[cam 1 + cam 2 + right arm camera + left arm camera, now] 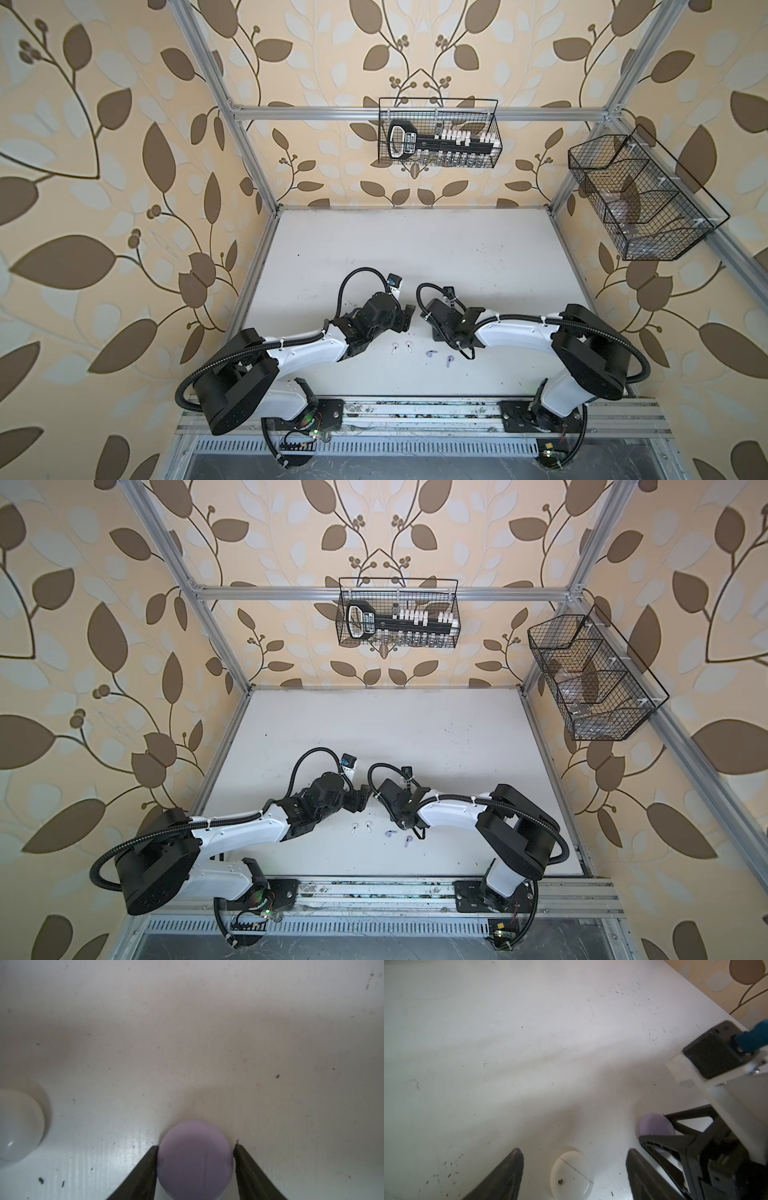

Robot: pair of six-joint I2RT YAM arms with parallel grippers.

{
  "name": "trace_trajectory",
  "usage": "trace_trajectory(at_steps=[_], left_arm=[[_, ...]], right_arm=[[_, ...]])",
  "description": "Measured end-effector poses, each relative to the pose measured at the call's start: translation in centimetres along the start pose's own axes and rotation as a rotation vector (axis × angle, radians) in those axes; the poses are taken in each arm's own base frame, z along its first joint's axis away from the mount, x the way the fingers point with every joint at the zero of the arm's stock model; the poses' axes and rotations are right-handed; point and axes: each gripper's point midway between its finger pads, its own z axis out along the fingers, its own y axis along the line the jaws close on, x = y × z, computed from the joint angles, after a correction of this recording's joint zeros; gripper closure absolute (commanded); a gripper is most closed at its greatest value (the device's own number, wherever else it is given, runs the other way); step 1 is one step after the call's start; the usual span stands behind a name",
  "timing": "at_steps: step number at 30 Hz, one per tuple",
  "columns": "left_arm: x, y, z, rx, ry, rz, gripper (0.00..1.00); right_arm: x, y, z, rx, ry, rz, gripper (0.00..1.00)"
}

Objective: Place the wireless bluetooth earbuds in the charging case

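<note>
A: Where are the earbuds?
B: All four lie loose on the desk [415, 249], near its front edge, in a rough row between the arms. The white earbuds [394, 348] are toward the left arm, the lilac earbuds [449, 360] toward the right arm.
A: Heading?
B: Lying flat. The whites' long axes run roughly front to back, slightly slanted. One lilac lies more crosswise, the other slanted. Too small to tell which end is the stem.
A: And the left fingers [508, 1176]?
B: Spread wide astride the white case [572, 1174], with a gap on both sides and nothing grasped. The case's seam runs diagonally.
A: And the right fingers [143, 1174]?
B: Tips pressed to opposite sides of the lilac case [195, 1159], grasping it on the desk. The white case sits near, apart.
</note>
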Motion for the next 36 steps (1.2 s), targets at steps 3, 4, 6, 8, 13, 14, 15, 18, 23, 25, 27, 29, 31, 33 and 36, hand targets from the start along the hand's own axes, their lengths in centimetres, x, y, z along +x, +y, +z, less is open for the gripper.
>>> trace_trajectory(at_steps=[3, 4, 6, 8, 13, 14, 15, 18, 23, 25, 27, 29, 31, 33, 36], left_arm=[[0.0, 0.0, 0.0, 0.000, 0.000, 0.000, 0.21], [0.0, 0.0, 0.0, 0.000, 0.000, 0.000, 0.21], [0.0, 0.0, 0.0, 0.000, 0.000, 0.000, 0.21], [0.0, 0.0, 0.0, 0.000, 0.000, 0.000, 0.21], [0.0, 0.0, 0.0, 0.000, 0.000, 0.000, 0.21], [0.0, 0.0, 0.0, 0.000, 0.000, 0.000, 0.21], [0.0, 0.0, 0.0, 0.000, 0.000, 0.000, 0.21], [0.0, 0.0, 0.0, 0.000, 0.000, 0.000, 0.21], [0.0, 0.0, 0.0, 0.000, 0.000, 0.000, 0.21], [0.0, 0.0, 0.0, 0.000, 0.001, 0.000, 0.21], [0.0, 0.0, 0.0, 0.000, 0.001, 0.000, 0.21], [0.0, 0.0, 0.0, 0.000, 0.001, 0.000, 0.21], [0.0, 0.0, 0.0, -0.001, 0.002, 0.000, 0.21], [0.0, 0.0, -0.1, -0.001, 0.003, 0.000, 0.21], [-0.8, -0.2, -0.4, 0.004, -0.010, -0.002, 0.21]], right_arm=[[0.1, 0.1, 0.1, 0.000, 0.001, 0.014, 0.43], [0.1, 0.1, 0.1, 0.000, 0.001, 0.018, 0.44], [0.0, 0.2, 0.2, -0.001, 0.000, 0.025, 0.45], [0.0, 0.3, 0.2, -0.001, -0.002, 0.029, 0.47], [-0.2, 0.5, 0.3, 0.001, -0.005, 0.034, 0.54], [-0.2, 0.4, 0.3, 0.002, -0.005, 0.033, 0.55], [-0.2, 0.5, 0.3, 0.002, -0.005, 0.032, 0.57], [-0.2, 0.5, 0.3, 0.003, -0.007, 0.017, 0.62], [-0.4, 1.1, 0.2, -0.018, -0.030, -0.085, 0.73], [-0.2, 1.3, -0.1, -0.039, -0.044, -0.152, 0.76], [-0.1, 1.3, -0.5, -0.060, -0.060, -0.220, 0.76], [-0.3, 1.4, -1.2, -0.089, -0.084, -0.269, 0.77], [-1.0, 2.0, -2.5, -0.141, -0.132, -0.317, 0.77], [-1.6, 2.8, -3.8, -0.198, -0.187, -0.351, 0.80], [-2.3, 3.4, -5.8, -0.272, -0.273, -0.387, 0.82]])
